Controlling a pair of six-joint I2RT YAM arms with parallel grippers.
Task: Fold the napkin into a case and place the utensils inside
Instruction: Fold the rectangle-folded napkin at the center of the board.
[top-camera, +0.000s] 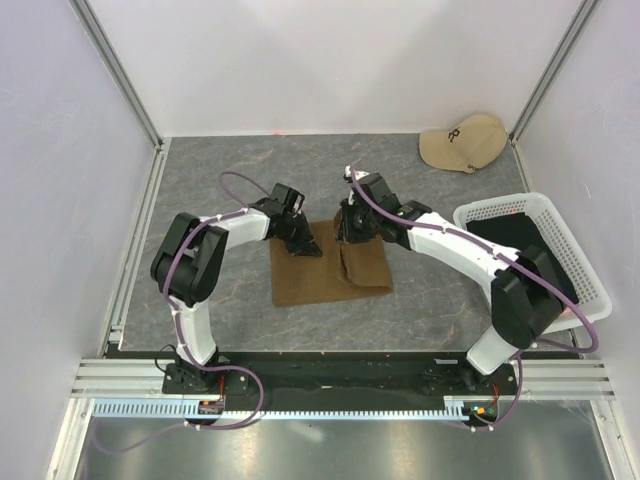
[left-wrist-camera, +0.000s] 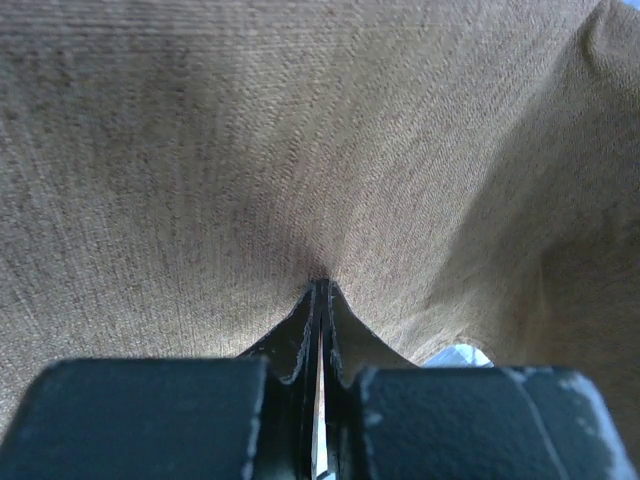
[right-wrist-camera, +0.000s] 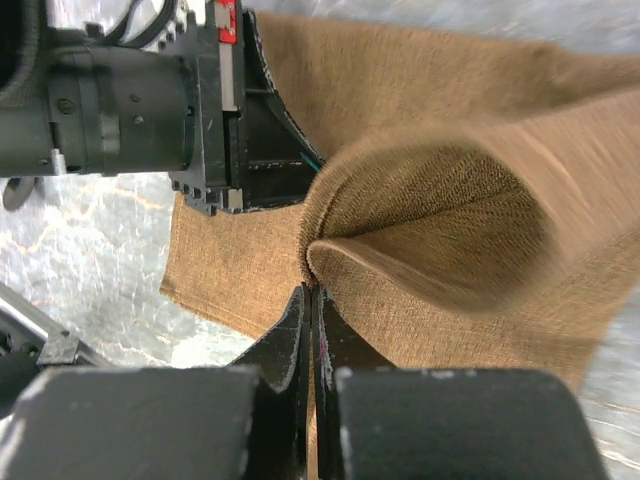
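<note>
Mid-fold: olive-brown soft cloth napkin (top-camera: 318, 280) lies at centre of grey mottled table (top-camera: 200, 180), right part doubled over. Left end effector (top-camera: 307, 246) shut, low over napkin's middle; right end effector (top-camera: 346, 235) clamped on raised fold, fabric pinched btwn fingers. Case not yet formed; utensils not in view, insertion still to do.

1. Left arm (top-camera: 205, 262): elbow bent high, forearm reaching forward and to the right.
2. Left hand (top-camera: 305, 245): tipped down, fingers (left-wrist-camera: 296, 345) pressed together, low over the middle of the napkin (top-camera: 325, 280).
3. Right arm (top-camera: 470, 255): stretched forward-left from its base.
4. Right hand (top-camera: 346, 236): tipped down, fingers (right-wrist-camera: 290, 330) clamped on a napkin fold.
5. Hands near each other, not touching.
</note>
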